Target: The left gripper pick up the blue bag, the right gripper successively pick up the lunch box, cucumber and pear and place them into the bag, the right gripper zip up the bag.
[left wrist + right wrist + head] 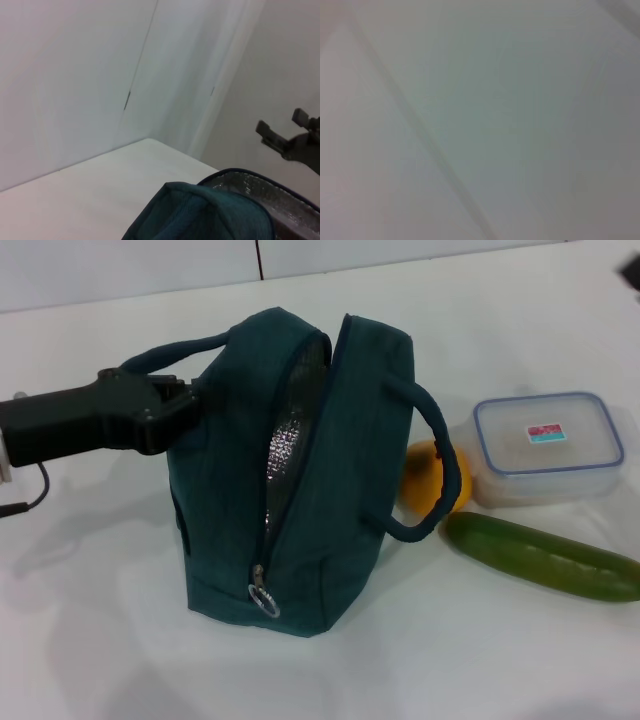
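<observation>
A: Where's your left gripper [190,400]?

B: At the bag [290,470], on its left upper edge. My black arm comes in from the left, level over the table [100,640], and the claw tip meets the fabric just under the near handle [175,352]. I can't tell whether my fingers are clenched on the cloth or only pressed against it; the tips are lost against the bag.

A: And the bag itself?

B: It stands upright in the middle of the table, zipper undone along the top, so the silver lining [290,445] shows through the gap. The ring pull [264,600] hangs at the front end of the zipper, low on the near face. My left wrist view shows the teal rim and the lining from just above [215,210].

A: The food?

B: All to the right of the bag, on the table. The pear [437,478] sits just behind the bag's other handle [425,460], partly hidden by it. The box [548,445] is beside the pear, lid on, with a small label on top. The cucumber [545,555] lies in front of the box, slanting toward the near right.

A: Your right gripper [290,140]?

B: Up and well apart from the bag. It shows clearly only in the left wrist view, past the bag's rim, fingers spread.
</observation>
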`<state>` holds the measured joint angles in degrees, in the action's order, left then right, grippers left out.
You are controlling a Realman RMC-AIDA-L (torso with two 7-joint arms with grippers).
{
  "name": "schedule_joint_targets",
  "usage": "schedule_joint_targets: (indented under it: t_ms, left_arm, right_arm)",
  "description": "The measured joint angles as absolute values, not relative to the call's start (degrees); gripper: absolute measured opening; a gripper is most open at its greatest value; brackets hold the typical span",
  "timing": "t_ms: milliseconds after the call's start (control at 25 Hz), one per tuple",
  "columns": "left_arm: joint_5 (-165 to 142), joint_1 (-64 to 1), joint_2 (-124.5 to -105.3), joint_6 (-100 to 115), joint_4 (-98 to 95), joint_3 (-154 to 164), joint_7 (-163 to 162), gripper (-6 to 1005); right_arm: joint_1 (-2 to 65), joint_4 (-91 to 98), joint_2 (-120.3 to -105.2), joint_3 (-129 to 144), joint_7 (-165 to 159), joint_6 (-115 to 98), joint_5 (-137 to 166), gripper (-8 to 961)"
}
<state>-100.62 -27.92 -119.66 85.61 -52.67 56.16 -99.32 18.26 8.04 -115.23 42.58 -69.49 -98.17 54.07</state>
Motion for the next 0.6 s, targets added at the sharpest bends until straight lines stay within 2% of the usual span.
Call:
schedule_joint_targets:
  t_ms: [360,600]
  left_arm:
    - [-99.87,-27.87,-119.54,85.84,-50.95,56.96,-98.03,58]
    - [-100.04,-27.78,-119.52,85.86,-50.9,57.72,-97.29,59]
  right_arm:
    - [11.69,-1.76,-115.04,39.41,-71.82,-100.56,47.46,839]
    - [9.94,-4.2,-115.02,37.3,-78.66,-94.71,46.95,838]
